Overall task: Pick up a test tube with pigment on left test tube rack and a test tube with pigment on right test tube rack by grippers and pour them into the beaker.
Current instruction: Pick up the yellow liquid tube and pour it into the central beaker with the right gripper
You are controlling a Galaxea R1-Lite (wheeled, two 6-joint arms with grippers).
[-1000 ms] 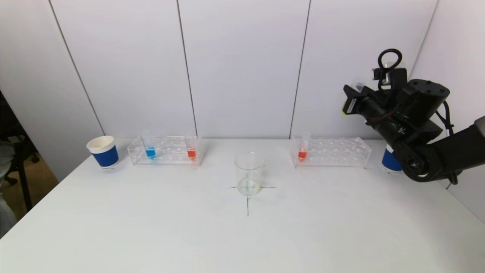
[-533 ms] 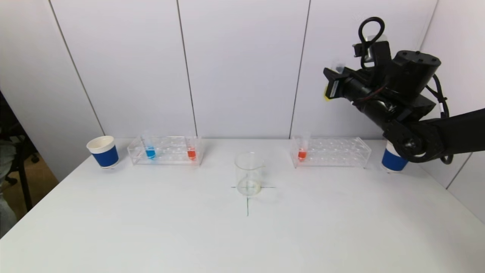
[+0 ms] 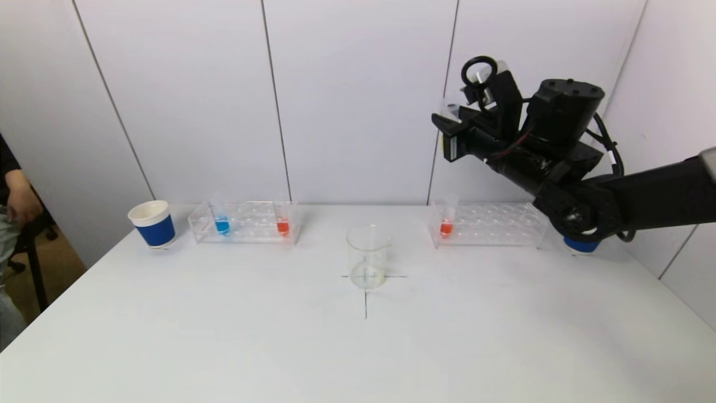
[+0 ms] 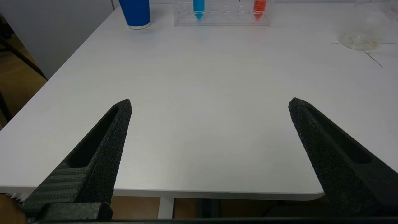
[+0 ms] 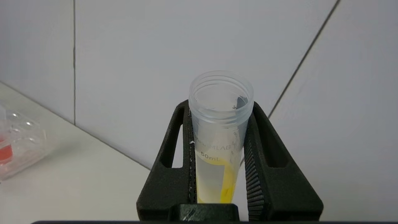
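My right gripper [image 3: 450, 127] is shut on a clear test tube with yellow pigment [image 5: 217, 149], held high in the air above the right rack [image 3: 488, 224], which holds one red tube [image 3: 446, 226]. The left rack [image 3: 243, 222] holds a blue tube [image 3: 222, 224] and a red tube [image 3: 282, 226]. The glass beaker [image 3: 367, 256] stands at the table's centre on a cross mark. My left gripper [image 4: 210, 104] is open and empty, low near the table's front edge, out of the head view.
A blue paper cup [image 3: 152, 224] stands left of the left rack. Another blue cup [image 3: 580, 244] sits right of the right rack, mostly hidden by my right arm. A person's arm [image 3: 17, 201] shows at the far left.
My right gripper has carried the yellow tube to the left, from above the right rack's right end to above the right rack's left end. The racks and beaker have not moved.
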